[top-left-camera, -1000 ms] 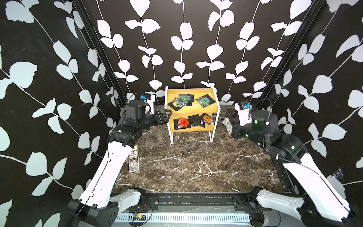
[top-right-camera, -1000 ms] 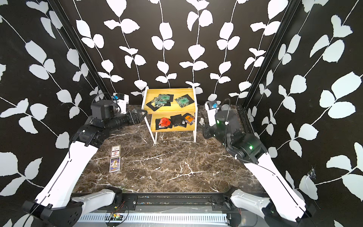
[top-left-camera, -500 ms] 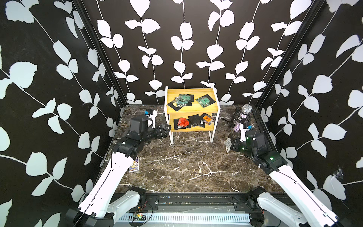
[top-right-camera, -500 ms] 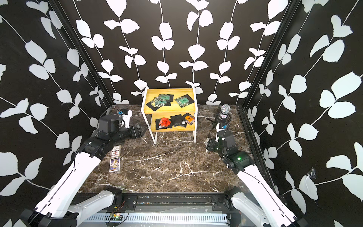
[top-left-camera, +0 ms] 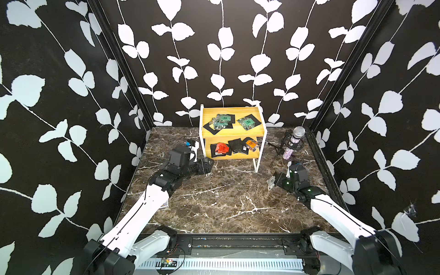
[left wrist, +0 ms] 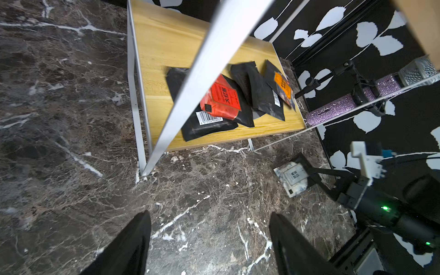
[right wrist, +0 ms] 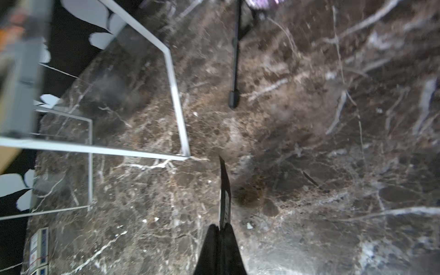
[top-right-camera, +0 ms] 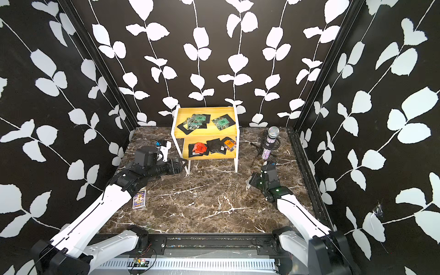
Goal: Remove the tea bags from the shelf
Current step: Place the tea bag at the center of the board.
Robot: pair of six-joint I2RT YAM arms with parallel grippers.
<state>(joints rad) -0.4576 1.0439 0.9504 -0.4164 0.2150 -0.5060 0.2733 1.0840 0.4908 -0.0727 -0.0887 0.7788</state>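
**mossy_k:** Yellow boards of the shelf are far from cleared in both top views. Green tea bags lie up top, with red, orange and black ones below. The left gripper sits low, just beside the shelf.

**tinbot:** Its wrist view shows it spread wide and empty, facing the lower tier. Probably lining up on the red sachet.

**mossy_k:** And the right gripper?

**tinbot:** In the right wrist view it's pressed together on a held sachet, edge-on, low over the marble table. Likely about to drop it clear of the shelf.
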